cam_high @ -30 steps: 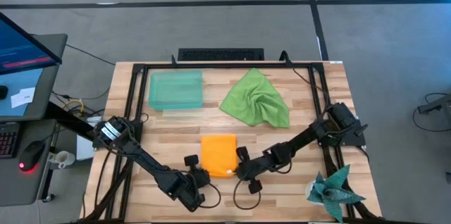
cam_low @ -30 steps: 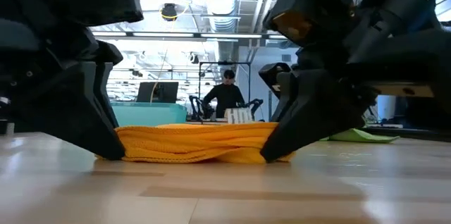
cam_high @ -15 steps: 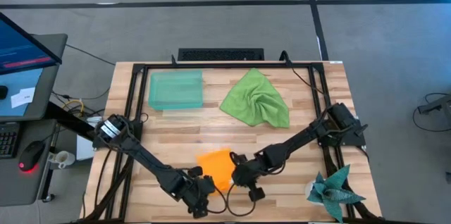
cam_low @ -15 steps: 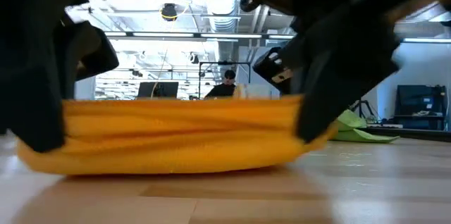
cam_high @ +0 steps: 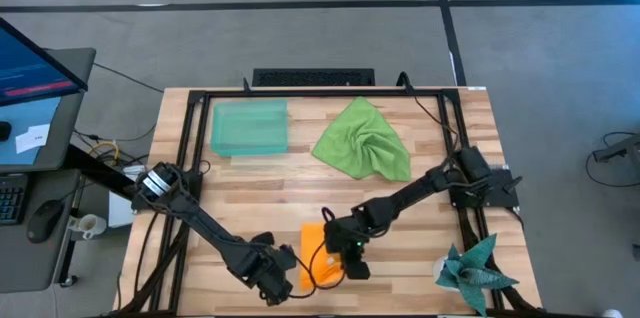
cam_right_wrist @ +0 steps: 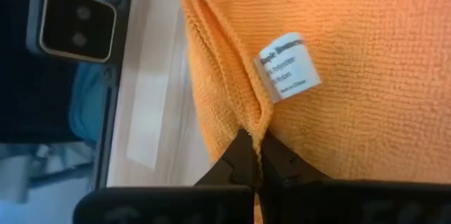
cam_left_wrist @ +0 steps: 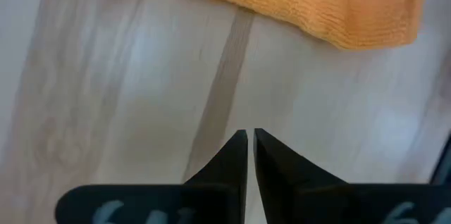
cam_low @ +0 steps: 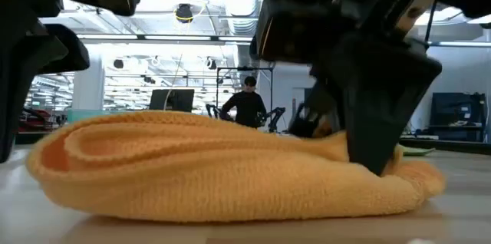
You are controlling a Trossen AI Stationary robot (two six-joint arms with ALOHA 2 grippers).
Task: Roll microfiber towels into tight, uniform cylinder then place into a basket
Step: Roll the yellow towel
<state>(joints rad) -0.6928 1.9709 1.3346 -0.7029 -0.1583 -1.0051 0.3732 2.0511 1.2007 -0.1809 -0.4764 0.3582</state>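
The orange towel [cam_high: 318,258] lies folded over on itself near the table's front edge, and fills the low view [cam_low: 230,171]. My right gripper [cam_high: 342,250] is shut on its right end. My left gripper [cam_high: 280,272] is shut and empty just left of the towel, which lies clear of its fingertips in the left wrist view [cam_left_wrist: 303,2]. The lime green towel [cam_high: 364,141] lies crumpled at the back middle. The mint-green basket [cam_high: 249,127] stands at the back left, empty. My right gripper pinches a raised fold [cam_right_wrist: 255,115] of the orange towel between its two fingers, close to the white label [cam_right_wrist: 287,66]. The fingers come from above, slanting down from the table's right. The towel rests on the table, slack, with its folded layers bulging toward the left [cam_low: 92,148].
A dark teal spiky cloth [cam_high: 475,268] lies at the front right corner. A black frame [cam_high: 190,158] runs around the table's sides. A person [cam_low: 247,106] stands in the room far behind the table.
Both grippers have drawn the orange towel toward the table's near edge, so the folded bundle now lies close to the front. My left gripper now stands off the towel's left end; my right gripper still holds.
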